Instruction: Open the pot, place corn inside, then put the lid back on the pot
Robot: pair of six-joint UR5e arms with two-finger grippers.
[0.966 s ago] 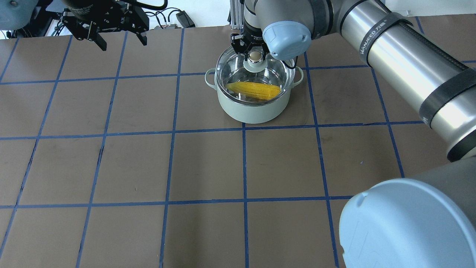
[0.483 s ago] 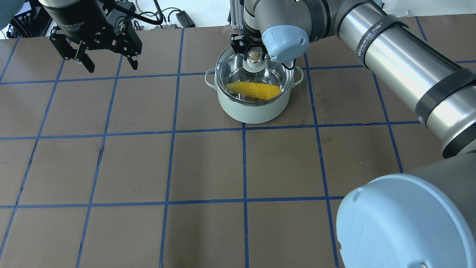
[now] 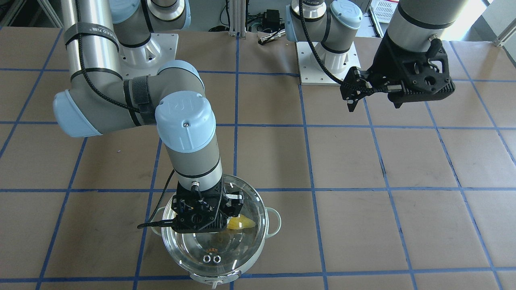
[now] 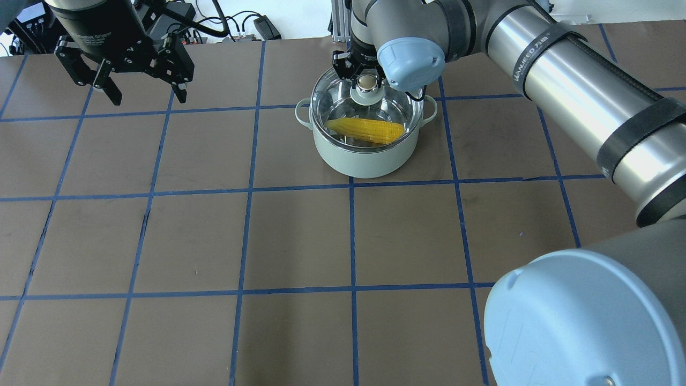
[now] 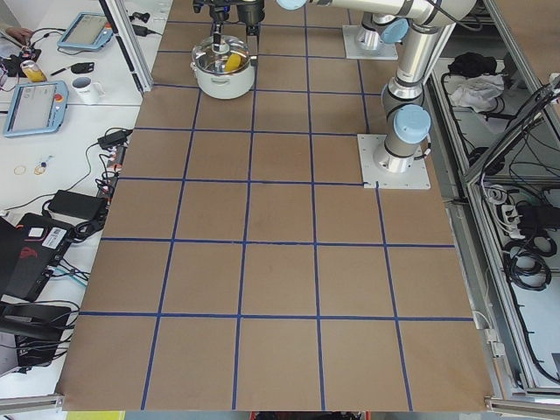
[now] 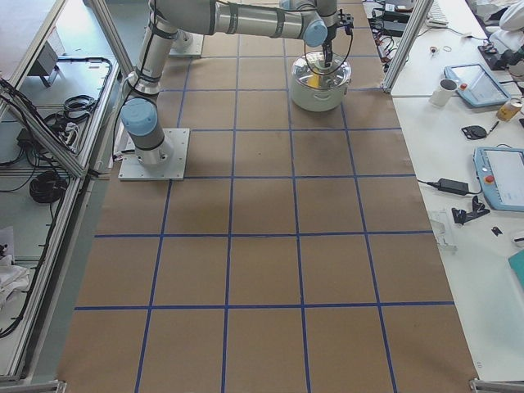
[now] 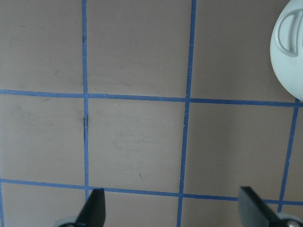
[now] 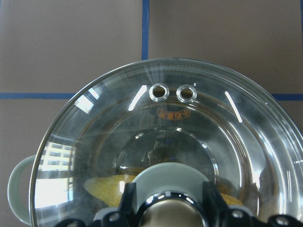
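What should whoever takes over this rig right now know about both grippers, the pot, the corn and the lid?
Grippers: the right gripper is shut on the gold knob of the lid. The left gripper is open and empty, hovering above the table well away from the pot.
Things: the corn lies inside the pot, and the lid looks seated on its rim.
Done: corn in, lid back on.
Left: open the right gripper, lift clear, check the lid sits flat.
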